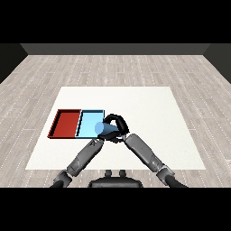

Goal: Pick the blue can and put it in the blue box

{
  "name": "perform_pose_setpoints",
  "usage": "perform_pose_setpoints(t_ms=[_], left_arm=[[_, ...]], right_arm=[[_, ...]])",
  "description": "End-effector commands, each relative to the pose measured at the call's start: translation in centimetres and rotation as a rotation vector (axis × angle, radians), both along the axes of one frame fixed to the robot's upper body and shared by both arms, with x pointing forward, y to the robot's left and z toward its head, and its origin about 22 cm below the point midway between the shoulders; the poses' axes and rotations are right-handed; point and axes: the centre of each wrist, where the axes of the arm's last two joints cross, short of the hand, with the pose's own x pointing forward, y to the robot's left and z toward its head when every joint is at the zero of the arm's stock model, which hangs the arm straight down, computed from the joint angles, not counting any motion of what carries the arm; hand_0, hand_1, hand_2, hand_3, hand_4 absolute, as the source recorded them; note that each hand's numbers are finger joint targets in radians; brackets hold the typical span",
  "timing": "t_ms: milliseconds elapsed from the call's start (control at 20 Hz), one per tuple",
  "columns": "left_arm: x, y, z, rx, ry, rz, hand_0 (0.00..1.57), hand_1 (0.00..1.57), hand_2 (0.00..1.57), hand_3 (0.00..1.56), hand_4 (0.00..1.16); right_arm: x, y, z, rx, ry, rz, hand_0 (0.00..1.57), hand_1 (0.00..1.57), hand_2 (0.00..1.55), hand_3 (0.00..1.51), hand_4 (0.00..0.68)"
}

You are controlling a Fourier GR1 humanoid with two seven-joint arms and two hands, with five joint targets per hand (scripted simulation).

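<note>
Red tray [66,123] sitting left, blue tray [89,121] touching it. Left hand [100,137] mostly hidden, can't tell its state. Right hand [118,126] curling round blue can [105,130], carrying it tilted at the blue tray's right edge, long axis pointing left-right. Probably light, rigid, smooth-sided; mid-body wrap looks best.

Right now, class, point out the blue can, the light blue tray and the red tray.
blue can [104,130], head view, on its side wall.
light blue tray [89,121], head view, on its bare floor.
red tray [66,123], head view, on its bare floor.
</note>
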Motion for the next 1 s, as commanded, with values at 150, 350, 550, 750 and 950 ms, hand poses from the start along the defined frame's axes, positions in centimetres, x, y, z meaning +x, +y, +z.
perform_pose_setpoints(t_ms=[150,350,550,750,950], left_arm=[[0.6,-0.9,1.3,0.257,-0.071,0.025,0.21,0.21,0.3,0.0,0.3],[0.0,-1.8,1.6,-0.029,-0.019,0.099,0.45,0.45,0.65,0.35,0.72],[0.3,-1.0,1.1,0.002,-0.017,0.104,0.81,0.81,0.85,0.72,0.69],[0.6,-1.8,0.7,0.011,-0.059,0.104,0.58,0.58,0.71,0.5,0.66],[-0.7,-0.3,0.3,-0.122,0.05,0.077,1.18,1.18,1.19,1.03,0.63]], right_arm=[[-0.4,-0.5,-0.9,0.005,0.015,0.031,1.45,1.45,1.46,1.4,0.599],[-1.3,2.0,0.0,0.041,0.002,0.041,1.45,1.45,1.45,1.4,0.598],[0.4,2.1,0.5,0.012,0.022,0.059,1.44,1.44,1.45,1.39,0.602],[-0.3,2.0,-0.2,0.05,0.017,0.042,1.44,1.44,1.45,1.39,0.591],[-1.2,1.6,0.6,0.048,0.026,0.038,1.44,1.44,1.45,1.39,0.58]])
